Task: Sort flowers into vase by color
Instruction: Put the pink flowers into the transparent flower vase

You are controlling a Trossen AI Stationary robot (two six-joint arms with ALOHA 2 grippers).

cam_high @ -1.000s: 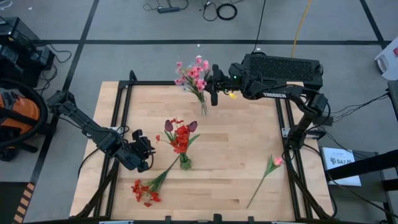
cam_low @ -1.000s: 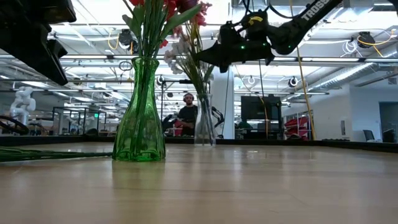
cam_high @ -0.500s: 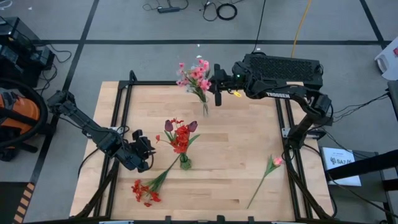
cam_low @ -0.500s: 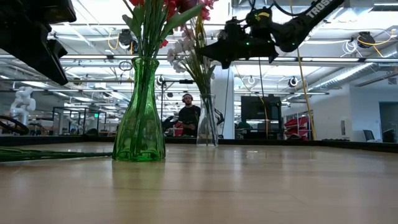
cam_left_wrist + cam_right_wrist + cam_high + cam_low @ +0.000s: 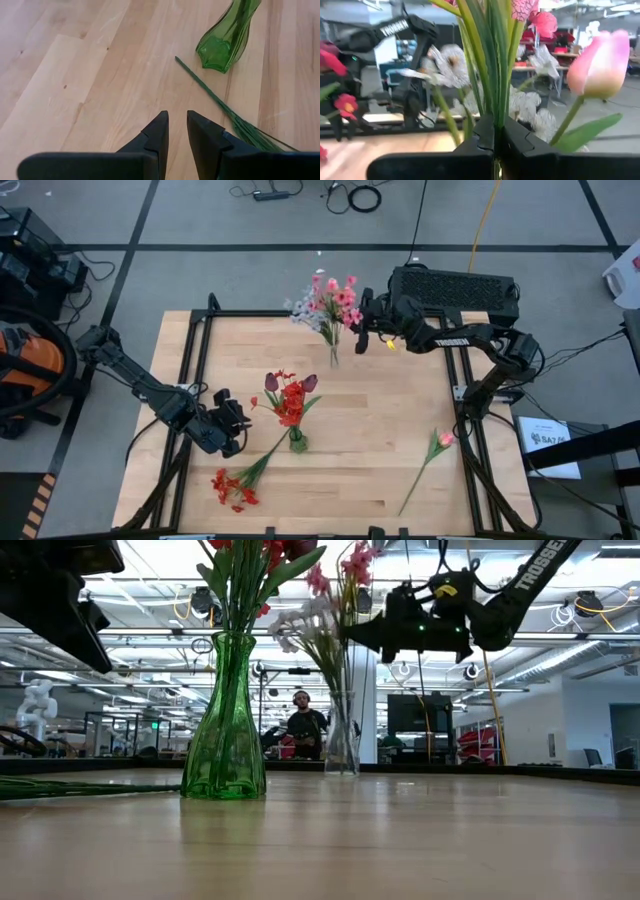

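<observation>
Right gripper shifted rightward with the pink bouquet, fingers clamped on its stems above the clear vase, left gripper unmoved beside green vase, fingers parted, empty

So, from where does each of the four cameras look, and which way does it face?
High view: above the table, facing straight down; both arms show, the left gripper and the right gripper.
Low view: at table-top height, facing level across to the room; the right arm comes in from above beside the pink flowers.
Left wrist view: on the left arm, facing down past its parted fingers.
Right wrist view: on the right arm, facing the pink flowers past its shut fingers.
Shared: high, low and left wrist views all show the green vase.
</observation>
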